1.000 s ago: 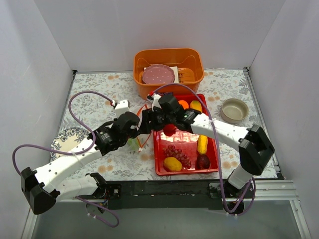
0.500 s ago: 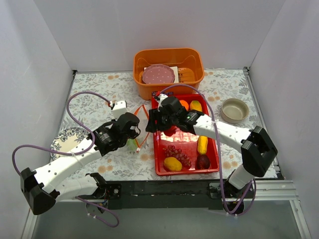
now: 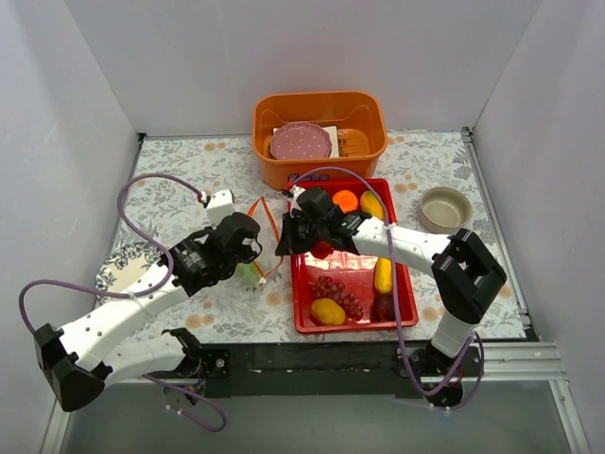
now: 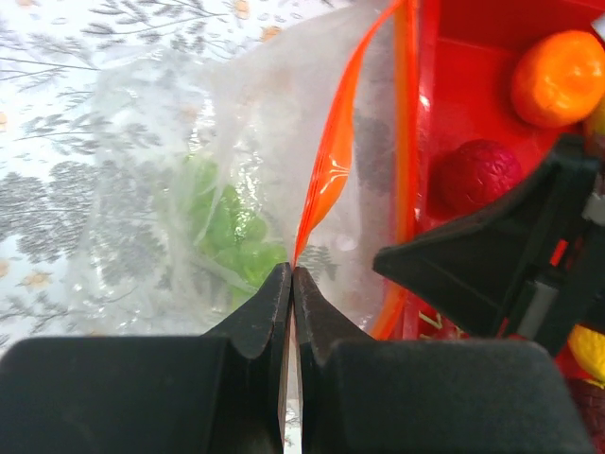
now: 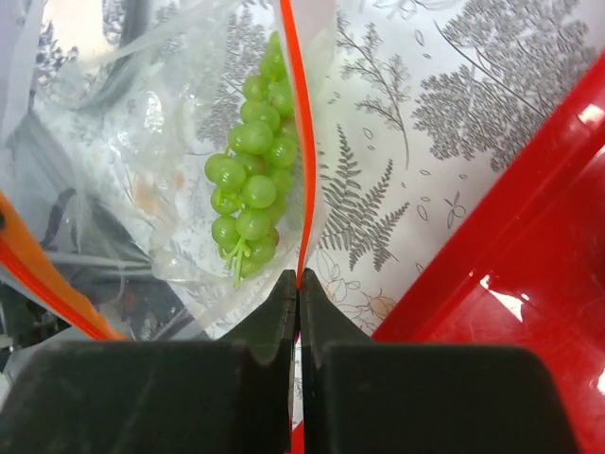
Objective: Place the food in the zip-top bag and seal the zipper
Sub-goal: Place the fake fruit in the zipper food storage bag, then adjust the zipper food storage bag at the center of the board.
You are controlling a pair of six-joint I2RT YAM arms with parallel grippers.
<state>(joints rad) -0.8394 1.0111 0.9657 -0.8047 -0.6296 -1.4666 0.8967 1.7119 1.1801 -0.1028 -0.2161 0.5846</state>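
The left claw [image 3: 255, 248], seen from above, is pinching shut on one lip of the zipper strip [image 3: 268, 219]. The right claw [image 3: 284, 236] is pinching the other lip, so the bag [image 3: 253, 276] is hanging above the tabletop [image 3: 180, 180] between them, just left of the red tray [image 3: 307, 322], its mouth running roughly away from the arms' bases. The remaining fruit is sitting in the tray, to the right of the mouth and nearer the right arm, though both claws are occupied with the bag. In the left wrist view, the left claw [image 4: 290, 274] is clamping the zipper strip [image 4: 331, 161], with green grapes [image 4: 222, 236] showing inside the bag [image 4: 142, 142] and an orange [image 4: 558, 76] resting in the tray [image 4: 454, 104] beyond. In the right wrist view, the right claw [image 5: 298, 282] is gripping its lip of the zipper strip [image 5: 298, 142], the green grapes [image 5: 250, 180] lying just left of it. Compared with a second ago, the claws are standing slightly farther apart, the left one having drawn leftward, and the mouth is gaping wider.
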